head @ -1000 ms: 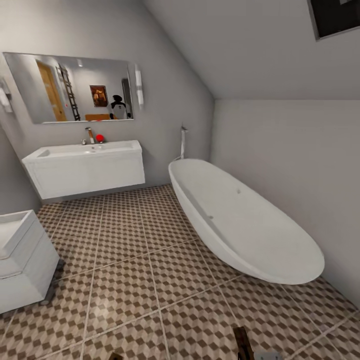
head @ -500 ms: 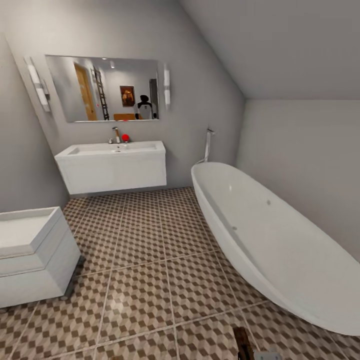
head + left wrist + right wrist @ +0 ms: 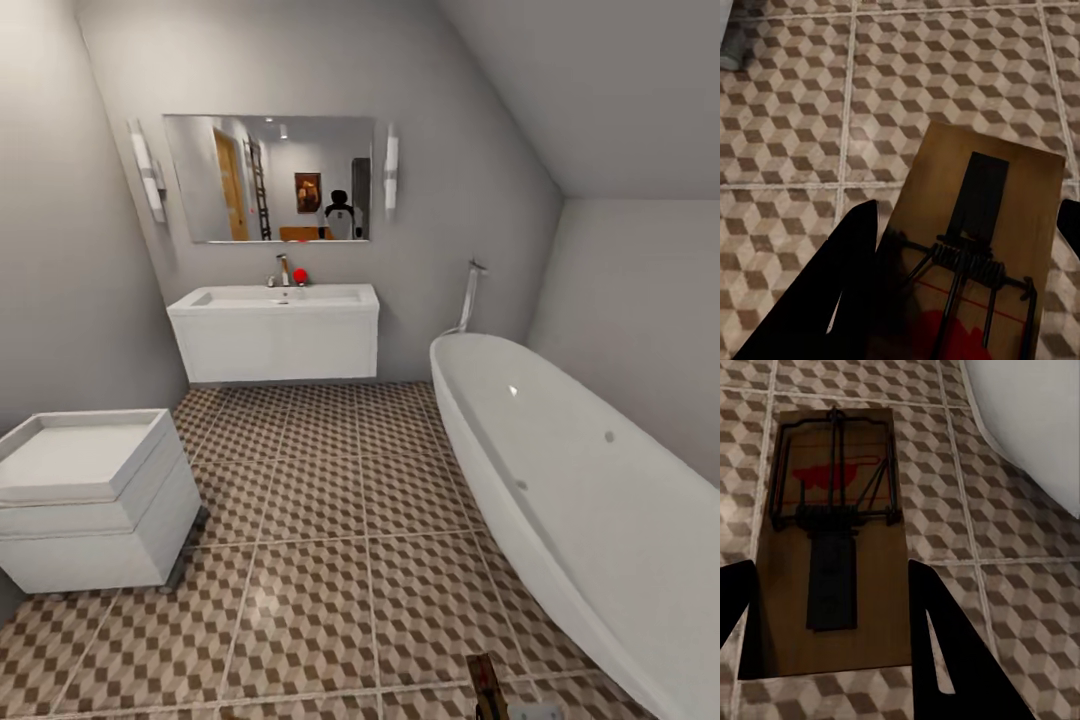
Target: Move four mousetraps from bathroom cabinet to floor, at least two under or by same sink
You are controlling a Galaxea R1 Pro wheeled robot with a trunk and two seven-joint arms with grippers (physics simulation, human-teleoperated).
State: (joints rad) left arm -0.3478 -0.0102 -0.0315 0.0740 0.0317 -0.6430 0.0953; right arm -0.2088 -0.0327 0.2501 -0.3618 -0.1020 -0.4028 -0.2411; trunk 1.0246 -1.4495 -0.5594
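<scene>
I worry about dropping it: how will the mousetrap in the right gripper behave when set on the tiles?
The mousetrap is a flat wooden board, so it probably lies stable and won't roll. It looks stiff and light. Its wire spring parts could snap if jolted, so the right gripper should lower it gently onto the bathroom floor.

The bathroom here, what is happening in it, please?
A two-armed robot is carrying one mousetrap in each gripper above the tiled floor. The left gripper is shut on a mousetrap, and the right gripper on another mousetrap. Ahead, the sink stands against the far wall, with the bathtub on the right and the white cabinet on the left. Neither trap is set down yet.
</scene>
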